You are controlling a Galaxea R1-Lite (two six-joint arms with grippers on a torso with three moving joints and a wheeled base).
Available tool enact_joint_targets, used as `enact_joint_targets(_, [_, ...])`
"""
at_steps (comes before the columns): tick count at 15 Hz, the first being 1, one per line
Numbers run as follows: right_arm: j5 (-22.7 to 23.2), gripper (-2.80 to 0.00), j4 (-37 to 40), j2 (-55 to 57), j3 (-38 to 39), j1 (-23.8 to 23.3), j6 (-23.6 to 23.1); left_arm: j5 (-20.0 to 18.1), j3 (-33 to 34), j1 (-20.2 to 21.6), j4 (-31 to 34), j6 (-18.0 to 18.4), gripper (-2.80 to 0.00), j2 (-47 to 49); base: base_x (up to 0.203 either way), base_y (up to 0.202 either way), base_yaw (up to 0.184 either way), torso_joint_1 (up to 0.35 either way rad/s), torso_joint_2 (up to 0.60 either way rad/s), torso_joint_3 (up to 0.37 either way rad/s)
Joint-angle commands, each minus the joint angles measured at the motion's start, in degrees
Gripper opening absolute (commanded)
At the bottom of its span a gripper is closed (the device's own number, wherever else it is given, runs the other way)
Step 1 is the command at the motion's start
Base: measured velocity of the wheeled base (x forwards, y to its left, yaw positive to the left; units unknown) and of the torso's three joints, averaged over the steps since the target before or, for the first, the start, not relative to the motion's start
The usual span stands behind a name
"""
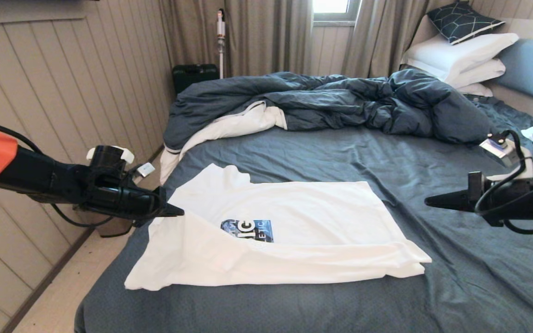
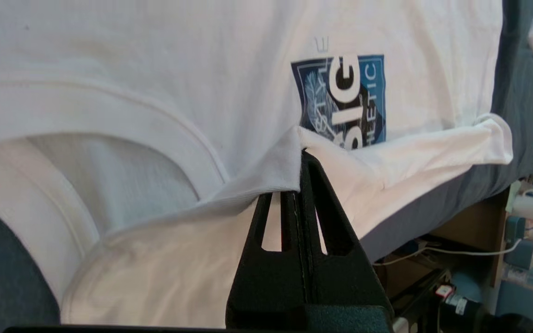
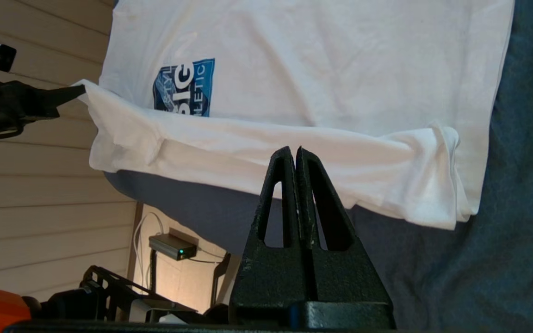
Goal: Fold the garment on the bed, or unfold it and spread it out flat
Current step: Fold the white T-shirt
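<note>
White T-shirt (image 1: 294, 240) part-folded on the bed (image 1: 456, 277), left claw (image 1: 178, 212) pinching its edge, right claw (image 1: 430, 201) clenched, empty.

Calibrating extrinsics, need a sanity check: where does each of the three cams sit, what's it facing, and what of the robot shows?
Head: high on the robot, looking down the bed; left gripper and right gripper both show.
Left wrist: behind the shut left gripper, pinching the white T-shirt edge.
Right wrist: behind the shut, empty right gripper, above the shirt's folded edge; left gripper also visible.
Shared: all see the blue logo.
</note>
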Motion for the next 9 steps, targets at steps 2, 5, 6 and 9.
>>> enact_joint_targets(2, [0.23, -2.80, -1.97, 1.77, -1.35, 0.18, 0.16, 0.22, -4.54, 0.48, 0.28, -1.46, -2.80, 3.26, 0.000, 0.000, 0.000, 0.000, 0.00, 0.000])
enact_joint_targets(5, [0.23, -2.80, -5.31, 2.93, -0.55, 0.20, 0.30, 0.37, -7.70, 0.86, 0.88, -2.72, -2.80, 5.52, 0.000, 0.000, 0.000, 0.000, 0.00, 0.000])
enact_joint_targets(6, [0.23, -2.80, -5.34, 2.95, -0.55, 0.12, 0.26, 0.43, -7.82, 0.88, 0.94, -2.82, -2.80, 5.88, 0.000, 0.000, 0.000, 0.000, 0.00, 0.000])
enact_joint_targets(9, [0.27, -2.80, -5.42, 3.34, -0.64, 0.12, 0.17, 0.43, -7.50, 0.88, 0.76, -2.34, -2.80, 6.77, 0.000, 0.000, 0.000, 0.000, 0.00, 0.000])
